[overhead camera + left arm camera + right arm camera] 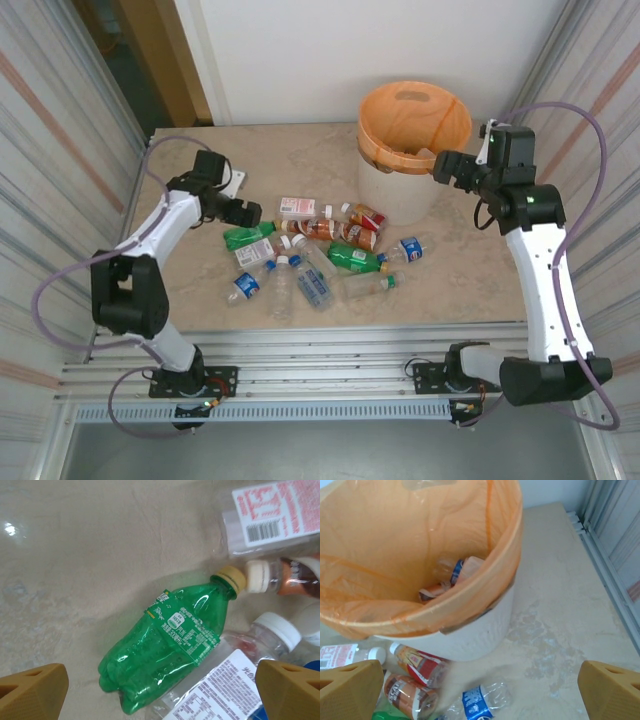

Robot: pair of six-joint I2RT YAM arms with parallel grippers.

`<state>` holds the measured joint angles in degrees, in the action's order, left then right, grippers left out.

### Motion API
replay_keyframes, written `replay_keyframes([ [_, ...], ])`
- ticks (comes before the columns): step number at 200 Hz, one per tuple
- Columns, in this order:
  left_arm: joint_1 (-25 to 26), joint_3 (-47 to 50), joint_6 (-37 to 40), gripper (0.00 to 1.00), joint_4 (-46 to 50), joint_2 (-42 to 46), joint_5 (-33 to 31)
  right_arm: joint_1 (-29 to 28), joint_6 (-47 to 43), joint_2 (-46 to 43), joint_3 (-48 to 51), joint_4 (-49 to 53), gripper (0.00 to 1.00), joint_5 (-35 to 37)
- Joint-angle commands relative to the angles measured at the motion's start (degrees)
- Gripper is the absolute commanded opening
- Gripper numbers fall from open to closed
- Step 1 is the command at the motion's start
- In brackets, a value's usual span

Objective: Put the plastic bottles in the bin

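Observation:
Several plastic bottles (310,255) lie scattered in the middle of the table. My left gripper (245,213) is open just above a green bottle (247,237) at the pile's left end. In the left wrist view this green bottle (165,645) with a yellowish cap lies between the wide-apart fingers (32,692), beside a clear white-labelled bottle (225,690). The bin (385,150), white with an orange liner, stands at the back. My right gripper (445,165) hangs open and empty by its right rim. A few bottles (455,575) rest inside the bin (480,630).
A clear blue-labelled bottle (482,700) and red and brown labelled ones (417,662) lie at the bin's foot. A pink-and-white labelled bottle (270,515) lies beyond the green one. An aluminium rail (320,350) runs along the near table edge; ribbed walls close both sides.

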<state>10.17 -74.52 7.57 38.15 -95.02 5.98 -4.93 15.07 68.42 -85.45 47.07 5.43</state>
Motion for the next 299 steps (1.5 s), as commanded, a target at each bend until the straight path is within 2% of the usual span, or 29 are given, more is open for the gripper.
replay_keyframes([
  [1, -0.3, -2.5, 6.3, 0.96, 4.5, -2.9, 2.6, -0.4, 2.2, -2.1, 2.1, 0.8, 0.98, 2.6],
  [51, 0.0, -4.3, 11.3, 0.97, 5.5, -7.8, 2.5, -1.0, 2.8, -1.8, 3.4, 0.3, 0.98, 2.4],
  [114, 0.7, -7.1, 13.4, 0.98, 7.2, -13.0, 0.6, -1.8, 2.8, -0.8, 3.2, -0.2, 0.98, 3.4],
  [173, 1.1, -8.2, 13.3, 0.97, 8.1, -16.4, -1.5, -2.0, 3.1, 0.1, 2.9, -0.6, 0.98, 3.3],
  [223, 1.0, -9.9, 12.3, 0.92, 8.1, -18.4, -3.5, -3.1, 3.0, 0.9, 2.5, -1.1, 0.98, 3.3],
  [299, -1.7, -11.2, 8.5, 0.93, 8.0, -20.7, -6.0, -3.4, 2.7, 0.8, 3.1, -1.4, 0.98, 3.5],
])
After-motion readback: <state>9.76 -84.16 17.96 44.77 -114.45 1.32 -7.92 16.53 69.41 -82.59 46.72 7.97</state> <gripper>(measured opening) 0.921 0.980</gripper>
